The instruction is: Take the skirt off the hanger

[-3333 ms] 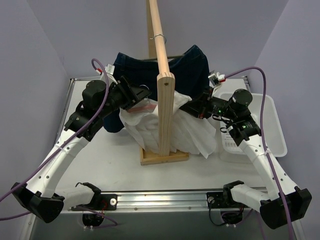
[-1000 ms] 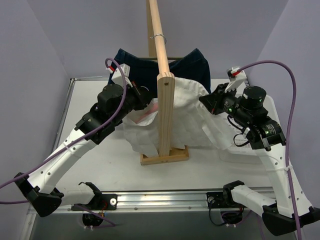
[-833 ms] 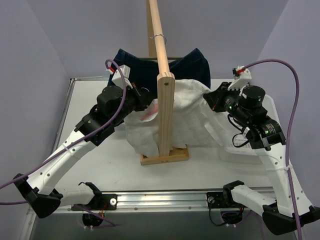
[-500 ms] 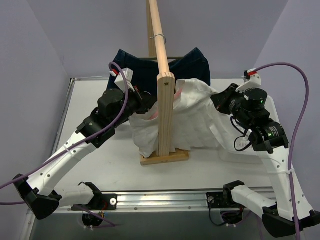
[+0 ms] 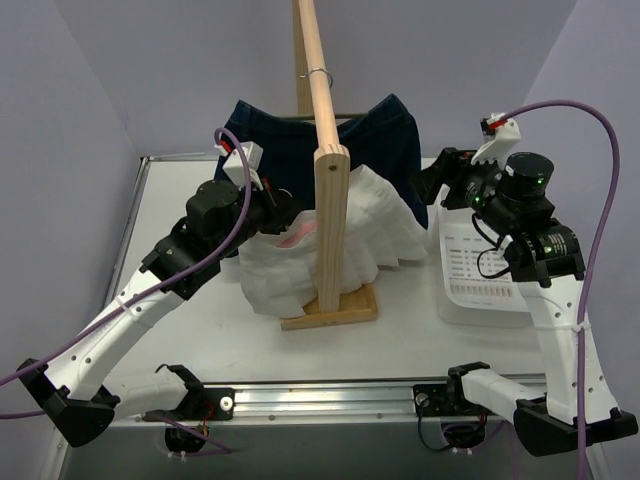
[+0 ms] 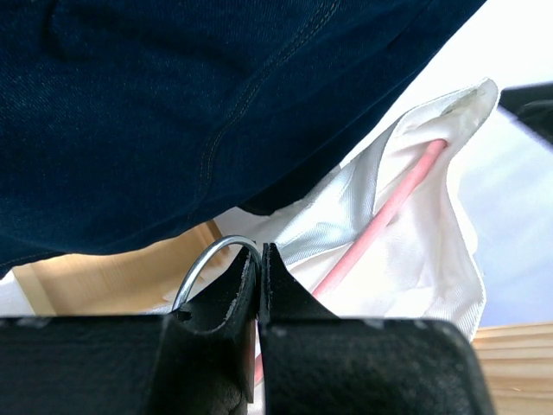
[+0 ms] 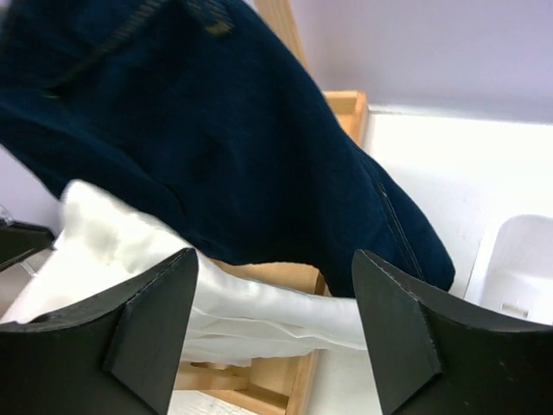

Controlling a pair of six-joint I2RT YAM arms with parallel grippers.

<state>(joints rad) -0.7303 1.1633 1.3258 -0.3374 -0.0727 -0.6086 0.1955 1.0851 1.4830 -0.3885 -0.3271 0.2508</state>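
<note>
Right pincer (image 7: pixel 275 268) has let go; only left wrist shows hanger hook (image 6: pixel 222 241).

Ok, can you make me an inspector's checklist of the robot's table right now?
Surface: white table, with a wooden rack standing on it.
Job's things: white skirt bunched around the rack post; pink hanger inside its waist.
Clutter: dark denim garment hanging on the rail; white basket at the right.
Grippers: left gripper shut on the hanger's metal hook; right gripper open, holding nothing.
Cables: purple cables loop off both arms.
Surroundings: plain lilac walls; nothing else seen.
</note>
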